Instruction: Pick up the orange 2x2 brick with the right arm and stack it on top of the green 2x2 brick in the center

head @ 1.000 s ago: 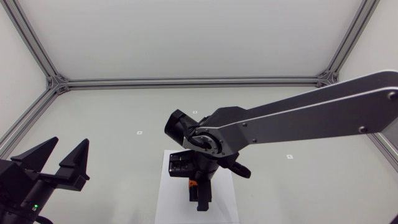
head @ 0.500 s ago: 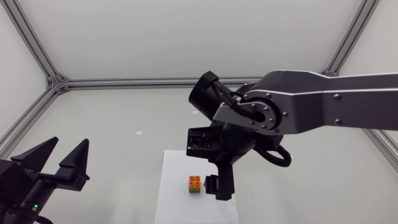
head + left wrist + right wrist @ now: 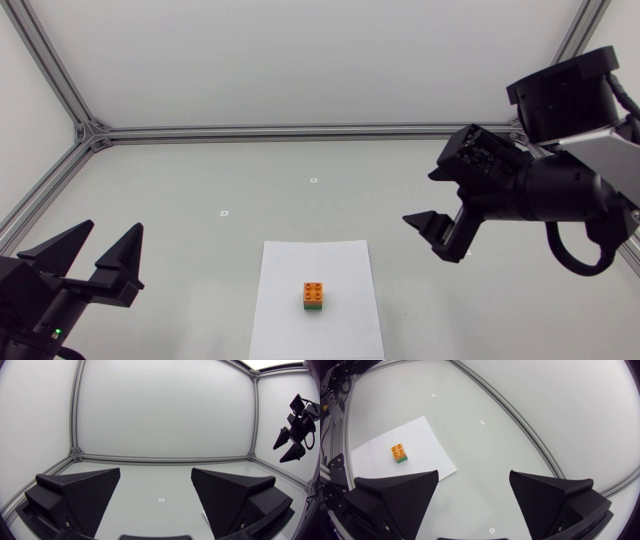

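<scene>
Head: orange brick (image 3: 313, 292) sits on green brick (image 3: 313, 307), mid paper (image 3: 340, 320). Right gripper (image 3: 432, 238) spread, raised, well apart from the bricks. Left gripper (image 3: 113, 230) spread, low at left. Left wrist: own gripper spread. Right wrist: own gripper spread, bricks ahead on paper.

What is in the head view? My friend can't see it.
An orange brick sits stacked on a green brick on a white sheet of paper. The right gripper hangs open off to one side, apart from them, and the left gripper rests open at the other side.
</scene>
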Available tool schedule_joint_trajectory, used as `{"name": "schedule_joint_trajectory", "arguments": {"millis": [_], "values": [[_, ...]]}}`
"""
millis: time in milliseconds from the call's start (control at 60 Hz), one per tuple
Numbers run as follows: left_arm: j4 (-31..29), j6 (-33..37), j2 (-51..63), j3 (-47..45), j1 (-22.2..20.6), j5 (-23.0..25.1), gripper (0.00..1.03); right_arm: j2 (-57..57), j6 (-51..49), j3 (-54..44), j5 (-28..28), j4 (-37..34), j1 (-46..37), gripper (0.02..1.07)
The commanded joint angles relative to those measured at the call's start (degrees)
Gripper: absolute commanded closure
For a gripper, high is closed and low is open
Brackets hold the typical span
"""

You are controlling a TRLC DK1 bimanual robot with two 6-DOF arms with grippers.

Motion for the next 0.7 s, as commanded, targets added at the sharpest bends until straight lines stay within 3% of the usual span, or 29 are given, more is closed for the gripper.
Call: {"name": "schedule_joint_trajectory", "arguments": {"millis": [0, 333, 550, 683], "values": [[-0.6, -1.2, -0.1, -2.3, -0.3, -0.2, 0.04, -2.4, 2.8, -5.1, 1.0, 3.4, -4.0, 0.06], [-0.6, -1.2, -0.1, -2.3, -0.4, -0.2, 0.04, -17.8, 8.0, -21.2, 1.5, 21.6, -20.4, 0.07], [-0.6, -1.2, -0.1, -2.3, -0.4, -0.2, 0.04, -27.4, 11.7, -29.2, 1.6, 29.8, -22.1, 0.07], [-0.6, -1.2, -0.1, -2.3, -0.4, -0.2, 0.04, -32.8, 13.5, -32.0, 1.7, 30.0, -22.4, 0.07]]}}
